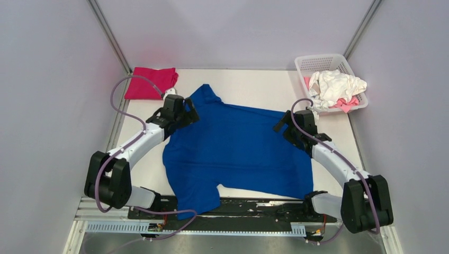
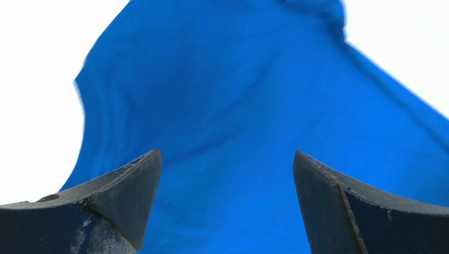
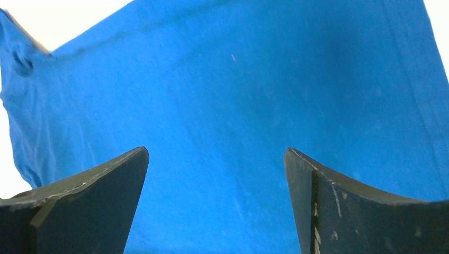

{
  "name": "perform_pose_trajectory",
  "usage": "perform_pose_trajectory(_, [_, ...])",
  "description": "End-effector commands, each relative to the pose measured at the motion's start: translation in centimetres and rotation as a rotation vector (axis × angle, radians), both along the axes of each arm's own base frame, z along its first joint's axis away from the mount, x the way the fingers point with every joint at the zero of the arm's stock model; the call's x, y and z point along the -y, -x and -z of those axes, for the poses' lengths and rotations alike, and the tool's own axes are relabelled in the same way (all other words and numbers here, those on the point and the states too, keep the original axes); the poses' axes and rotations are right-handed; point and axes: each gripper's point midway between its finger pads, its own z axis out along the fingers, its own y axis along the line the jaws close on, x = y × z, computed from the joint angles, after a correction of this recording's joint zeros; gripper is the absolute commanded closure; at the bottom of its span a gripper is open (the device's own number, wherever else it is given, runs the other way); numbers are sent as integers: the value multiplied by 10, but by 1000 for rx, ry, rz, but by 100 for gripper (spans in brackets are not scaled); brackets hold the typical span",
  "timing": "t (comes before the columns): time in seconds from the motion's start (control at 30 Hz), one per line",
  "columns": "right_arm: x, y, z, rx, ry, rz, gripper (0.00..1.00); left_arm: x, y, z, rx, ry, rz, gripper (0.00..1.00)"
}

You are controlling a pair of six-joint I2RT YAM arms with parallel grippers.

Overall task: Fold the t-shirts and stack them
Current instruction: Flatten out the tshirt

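Spread mid-bench [image 1: 254, 87] for folding: royal-blue t-shirt [image 1: 235, 151], one sleeve trailing over the near edge. Poised at its far side, left gripper [image 1: 188, 114] and right gripper [image 1: 284, 125], jaws of both released and empty, likely for a matched pinch. Folded magenta t-shirt [image 1: 150, 82] far left as stack base; white tee [image 1: 336, 84] and pale pink tee [image 1: 347, 103] heaped in basket [image 1: 317, 61]. Contact with cloth: none yet.

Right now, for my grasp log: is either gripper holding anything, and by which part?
Nothing is held: the left gripper and the right gripper both stand open over the royal-blue t-shirt.
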Motion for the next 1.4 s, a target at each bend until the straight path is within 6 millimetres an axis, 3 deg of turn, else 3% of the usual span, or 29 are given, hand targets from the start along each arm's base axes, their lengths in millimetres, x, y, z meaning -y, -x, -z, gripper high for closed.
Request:
perform_pose_trajectory(0.0, [7, -54, -22, 96, 58, 52, 0, 37, -54, -43, 152, 110, 87, 0])
perform_pose_trajectory(0.1, [11, -85, -18, 86, 78, 42, 0, 52, -87, -37, 139, 116, 110, 0])
perform_pose_trajectory(0.13, [13, -95, -18, 86, 83, 35, 0, 55, -93, -23, 106, 105, 112, 0])
perform_pose_trajectory(0.17, [17, -105, -16, 86, 91, 42, 0, 58, -105, -31, 123, 108, 110, 0])
perform_pose_trajectory(0.2, [19, -115, -13, 87, 96, 46, 0, 60, -111, -17, 96, 97, 108, 0])
perform_pose_trajectory(0.23, [22, -127, -15, 100, 98, 50, 0, 62, -123, -26, 128, 100, 101, 0])
perform_pose_trajectory(0.27, [24, -135, -12, 96, 100, 54, 0, 64, -130, -15, 112, 93, 98, 0])
perform_pose_trajectory(0.3, [26, -142, -8, 87, 100, 57, 0, 66, -140, -24, 140, 98, 95, 0])
perform_pose_trajectory(0.33, [27, -148, -3, 77, 100, 62, 0, 67, -146, -16, 134, 91, 95, 0])
perform_pose_trajectory(0.37, [28, -153, 6, 58, 100, 66, 0, 68, -155, -22, 153, 95, 92, 0])
perform_pose_trajectory(0.53, [39, -179, 20, 39, 125, 109, 0, 70, -179, -5, 132, 99, 84, 0])
perform_pose_trajectory(0.77, [43, -193, 33, 26, 100, 177, 0, 64, -172, 28, 74, 125, 67, 0])
perform_pose_trajectory(0.93, [39, -197, 17, 59, 87, 162, 0, 56, -155, 52, 23, 103, 55, 0])
perform_pose_trajectory(1.13, [42, -177, -12, 105, 106, 141, 0, 47, -141, 67, -10, 73, 43, 0])
perform_pose_trajectory(1.37, [31, -151, 9, 41, 43, 124, 0, 48, -139, 68, -13, 75, 57, 0])
